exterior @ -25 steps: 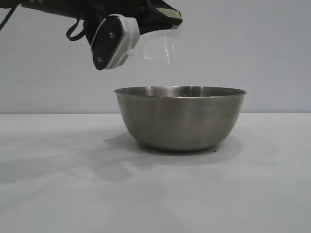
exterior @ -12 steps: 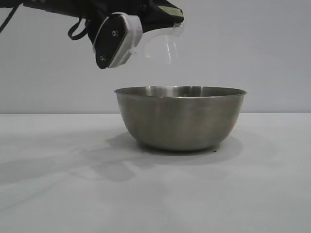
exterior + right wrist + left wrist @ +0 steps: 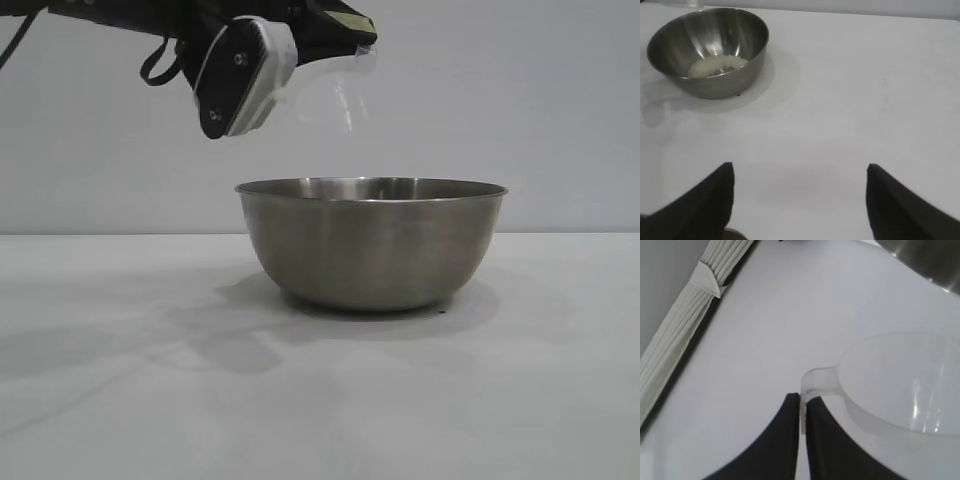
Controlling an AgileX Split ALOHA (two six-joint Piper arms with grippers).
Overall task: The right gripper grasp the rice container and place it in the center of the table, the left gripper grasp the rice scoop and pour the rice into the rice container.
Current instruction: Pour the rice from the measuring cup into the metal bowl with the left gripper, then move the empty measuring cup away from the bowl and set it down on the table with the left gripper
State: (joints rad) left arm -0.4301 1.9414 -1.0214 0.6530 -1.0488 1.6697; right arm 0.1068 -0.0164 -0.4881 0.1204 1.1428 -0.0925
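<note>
Since a second ago my left gripper (image 3: 801,405) has rolled the rice scoop (image 3: 335,90) back, pinching its handle above the steel bowl's (image 3: 371,243) left rim. Rice (image 3: 717,65) lies inside; right gripper (image 3: 800,172) idles wide, near side. Pour looks done.

rice (image 3: 716,65) in rice container (image 3: 371,245) | container on table (image 3: 120,400) | rice scoop (image 3: 335,92) above container

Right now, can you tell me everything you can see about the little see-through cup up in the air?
The rice scoop is a small clear plastic cup with a loop handle at its rim. The left gripper is shut on that handle, holding the cup in the air above the left part of the rice container. Nothing else touches it. It is tipped partly over and looks empty; no grains show inside. The rice lies in the bottom of the steel bowl.
</note>
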